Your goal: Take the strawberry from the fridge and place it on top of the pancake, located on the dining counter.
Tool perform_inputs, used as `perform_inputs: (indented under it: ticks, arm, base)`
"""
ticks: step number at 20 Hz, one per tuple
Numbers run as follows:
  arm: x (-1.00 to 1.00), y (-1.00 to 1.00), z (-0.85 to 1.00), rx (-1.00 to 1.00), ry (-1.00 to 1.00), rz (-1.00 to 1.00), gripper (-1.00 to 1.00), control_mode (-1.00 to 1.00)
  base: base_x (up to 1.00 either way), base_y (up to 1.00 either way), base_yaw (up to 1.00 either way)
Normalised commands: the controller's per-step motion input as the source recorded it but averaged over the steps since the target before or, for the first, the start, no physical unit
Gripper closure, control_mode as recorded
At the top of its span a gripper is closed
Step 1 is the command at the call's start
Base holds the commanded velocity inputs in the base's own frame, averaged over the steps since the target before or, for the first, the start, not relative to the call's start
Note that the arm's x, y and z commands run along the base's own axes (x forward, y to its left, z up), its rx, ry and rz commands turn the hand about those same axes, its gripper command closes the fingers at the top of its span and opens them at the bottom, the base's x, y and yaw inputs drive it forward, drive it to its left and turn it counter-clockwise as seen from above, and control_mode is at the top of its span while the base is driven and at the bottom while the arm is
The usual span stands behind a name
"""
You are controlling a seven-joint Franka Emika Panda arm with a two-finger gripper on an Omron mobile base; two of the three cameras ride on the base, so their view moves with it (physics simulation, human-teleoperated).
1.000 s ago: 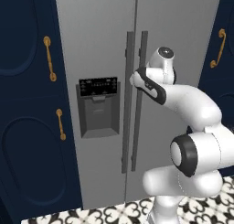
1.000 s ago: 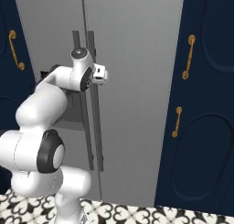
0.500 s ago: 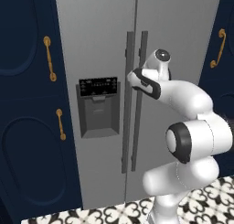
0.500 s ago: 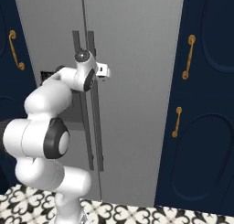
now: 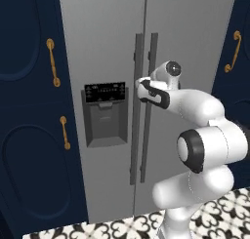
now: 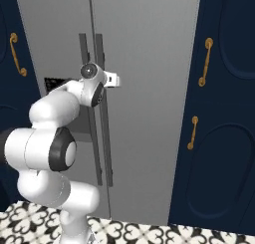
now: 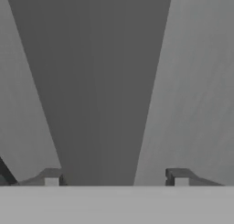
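While the claw (image 7: 116, 179) sits at the fridge (image 5: 185, 33) with both doors shut, we see its fingertips (image 7: 51, 178) straddling one dark vertical handle (image 7: 98, 95). The jaws stand apart on either side of that bar, and we cannot tell if the pads touch it yet, so no firm hold can be claimed.

We judge the main risk to be a weak or off-centre pinch: the bar sits nearer one fingertip, so a pull could slip off. The two handles are just beside each other, so the outer finger may catch the neighbour. Pulling straight rather than along the door's arc could also stall the arm.

Strawberry: none visible to us, presumably behind the shut doors.

Counts:
- fridge doors two
- fridge handles two (image 5: 137, 106)
- dispenser panel (image 5: 104, 112) one
- gold cabinet handles (image 5: 52, 62) three in left base view, three in right base view
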Motion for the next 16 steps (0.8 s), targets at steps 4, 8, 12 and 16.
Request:
perform_inputs:
  ticks: [4, 8, 12, 16]
  arm:
    - [0.11, 0.0, -0.01, 0.0, 0.0, 0.0, 1.0, -1.0]
    - [-0.29, -0.24, -0.01, 0.04, 0.0, 0.0, 1.0, -1.0]
    - [-0.87, -0.51, 0.0, 0.12, 0.0, 0.0, 1.0, -1.0]
    - [-0.96, -0.75, 0.0, 0.13, 0.0, 0.0, 1.0, -1.0]
  base:
    - [0.0, 0.0, 0.0]
    - [0.0, 0.0, 0.0]
    - [0.0, 0.0, 0.0]
    - [0.0, 0.0, 0.0]
